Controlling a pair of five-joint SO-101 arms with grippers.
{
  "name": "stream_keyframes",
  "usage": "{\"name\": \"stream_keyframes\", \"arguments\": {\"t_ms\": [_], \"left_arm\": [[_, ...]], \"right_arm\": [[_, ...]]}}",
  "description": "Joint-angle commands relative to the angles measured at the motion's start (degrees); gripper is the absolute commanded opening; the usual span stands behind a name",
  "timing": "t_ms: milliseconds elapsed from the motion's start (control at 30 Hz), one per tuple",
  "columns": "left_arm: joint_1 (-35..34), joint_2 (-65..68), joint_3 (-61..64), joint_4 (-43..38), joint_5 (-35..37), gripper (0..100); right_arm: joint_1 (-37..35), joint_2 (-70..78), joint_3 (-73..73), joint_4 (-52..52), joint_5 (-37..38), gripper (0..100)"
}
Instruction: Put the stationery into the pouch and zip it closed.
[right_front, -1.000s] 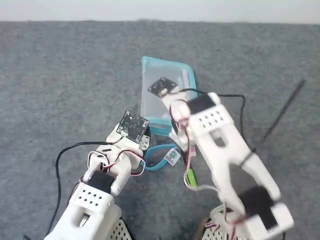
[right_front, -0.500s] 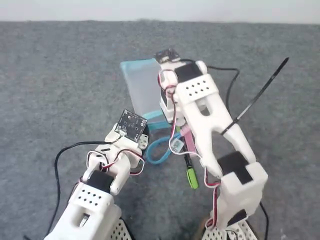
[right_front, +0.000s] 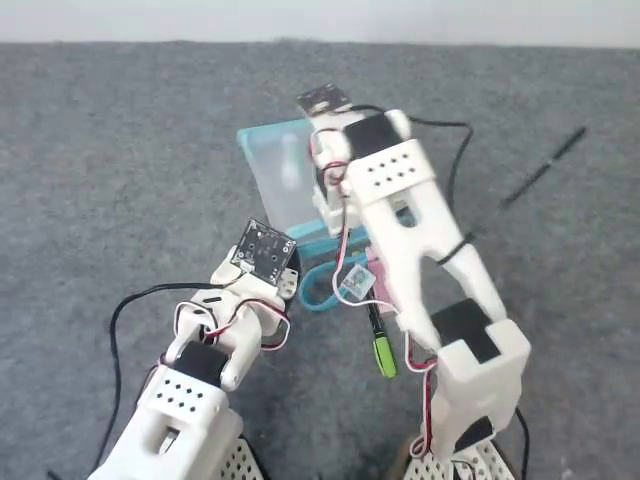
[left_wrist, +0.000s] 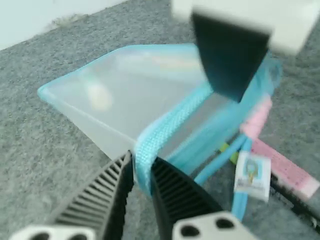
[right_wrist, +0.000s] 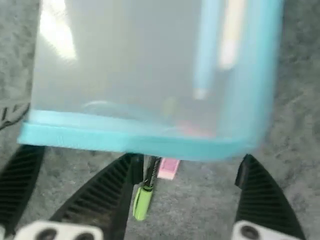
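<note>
Now: my left claw (left_wrist: 141, 166) pinches the zipper edge of the pouch (left_wrist: 125, 95); right claw (right_wrist: 187, 167) gapes wide beside it. Best hold the mouth taut for loading the pen (right_front: 383, 352).

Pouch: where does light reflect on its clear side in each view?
Right wrist view: a bright glare patch on the pouch, on its clear side near one corner; left wrist view: a fainter pale spot; high view: a thin light streak.
</note>
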Motion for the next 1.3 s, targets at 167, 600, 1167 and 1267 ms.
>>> {"name": "stream_keyframes", "arguments": {"t_ms": [167, 600, 1167, 1267], "left_arm": [[-2.64, -0.44, -1.8, -1.58, 0.18, 1], [-13.01, -0.44, -2.51, -1.49, -3.25, 1], [-16.18, -0.35, -2.42, -1.58, -3.25, 1], [-16.18, -0.35, -2.42, -1.58, -3.25, 1]], "right_arm": [[1.71, -16.48, 9.23, 1.8, 9.23, 19.1], [1.71, -41.98, 64.7, -24.22, 10.99, 19.5], [1.1, -41.98, 80.0, -49.19, 4.66, 19.5], [0.84, -41.98, 81.41, -51.38, 4.57, 19.5]]}}
